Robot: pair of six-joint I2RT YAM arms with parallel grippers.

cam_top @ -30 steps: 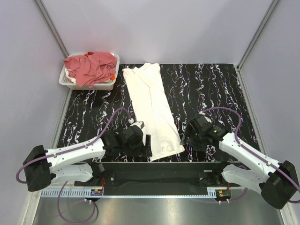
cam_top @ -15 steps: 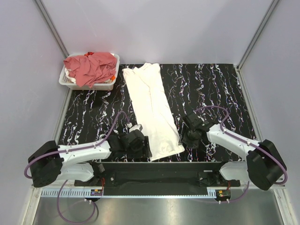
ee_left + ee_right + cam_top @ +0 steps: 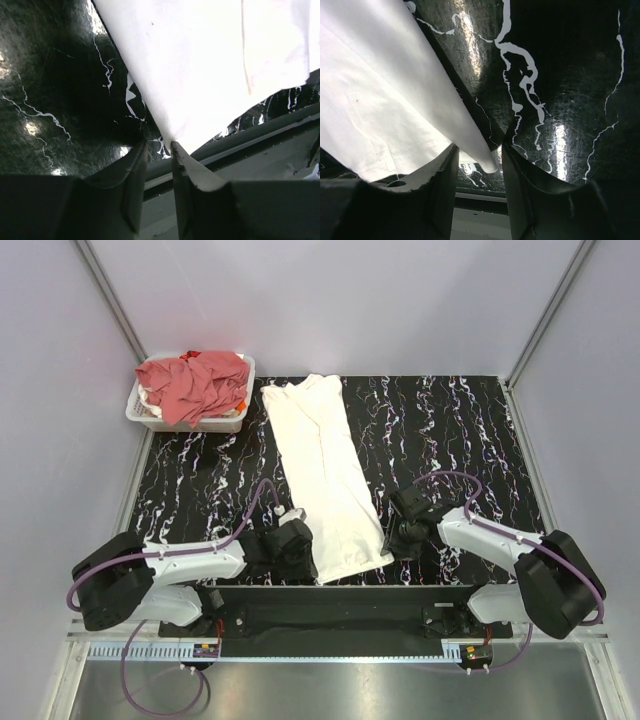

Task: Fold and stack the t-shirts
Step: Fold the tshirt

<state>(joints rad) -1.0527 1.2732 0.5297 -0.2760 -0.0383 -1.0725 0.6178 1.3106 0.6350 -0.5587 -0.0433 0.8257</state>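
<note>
White cloth lies just ahead of both pairs of jaws. The white t-shirt [image 3: 325, 475] is spread as a long narrow strip on the black marbled table [image 3: 450, 430], with its hem end between the two grippers and its neck end far beyond them.

The left gripper [image 3: 160, 147] sits low at the hem's left corner. Its jaws stand a narrow gap apart. The pointed corner of the cloth meets the tip of the finger [image 3: 192, 172] on the right of the wrist view and does not lie in the gap, so nothing is clamped.

The right gripper [image 3: 479, 150] is at the opposite hem corner, its jaws wider apart. That corner of the shirt reaches down between them, close against the finger on the left of its view, but the jaws have not closed on it.

Far ahead of the left jaws and off to their left, the salmon-red t-shirts [image 3: 195, 380] are heaped in a white basket [image 3: 215, 425].
</note>
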